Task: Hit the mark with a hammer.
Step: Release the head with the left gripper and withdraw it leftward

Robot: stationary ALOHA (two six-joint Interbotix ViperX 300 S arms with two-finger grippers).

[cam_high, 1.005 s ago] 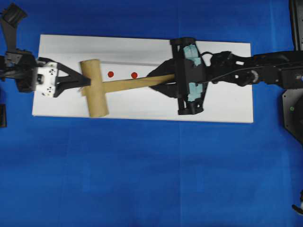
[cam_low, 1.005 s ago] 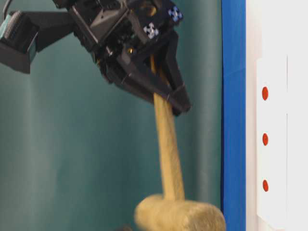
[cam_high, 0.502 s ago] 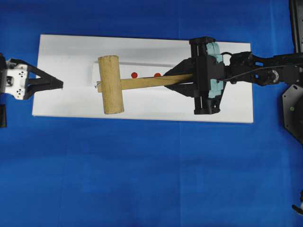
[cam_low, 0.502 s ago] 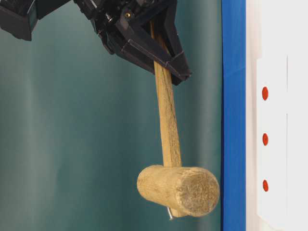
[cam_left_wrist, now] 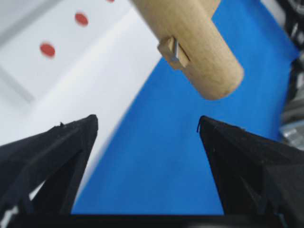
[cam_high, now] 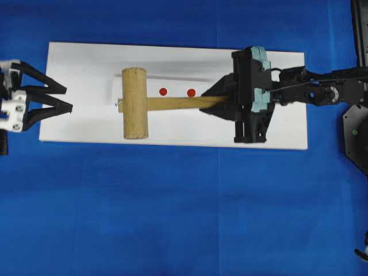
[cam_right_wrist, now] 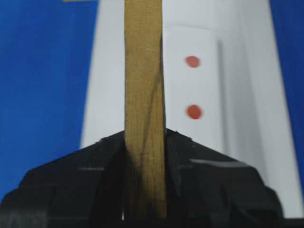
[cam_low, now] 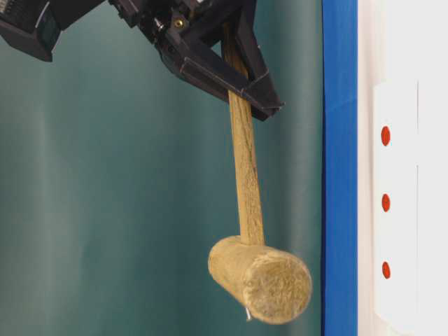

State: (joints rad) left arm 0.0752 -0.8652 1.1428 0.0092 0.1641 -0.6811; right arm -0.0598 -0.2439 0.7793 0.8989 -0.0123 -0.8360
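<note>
The right gripper [cam_high: 208, 103] is clamped on the handle of the hammer [cam_high: 172, 103], gripping near the handle's end at about 3 o'clock of the white board [cam_high: 80, 69] in the overhead view. The handle runs level toward 9 o'clock, and the thick round head [cam_high: 133, 103] lies crosswise at its far end, over the left half of the board. In the table-level view the hammer [cam_low: 246, 182] hangs in the air below the gripper [cam_low: 241, 66], its head clear of the board, with the blue surface [cam_low: 339, 168] seen edge-on beside it.

Two red dots [cam_high: 163, 91] show in the overhead view just above the handle, at about 12 o'clock of it, between the head and the gripper. The table-level view shows three red dots [cam_low: 386, 203] in a row on a raised white strip.

The left gripper [cam_high: 57, 99] stands wide open and holds nothing, at the board's 9 o'clock edge, well apart from the hammer head. From the left wrist view its two black fingers [cam_left_wrist: 57, 156] frame the blue surface [cam_left_wrist: 156, 156], with the end of the hammer head [cam_left_wrist: 199, 42] above them.
</note>
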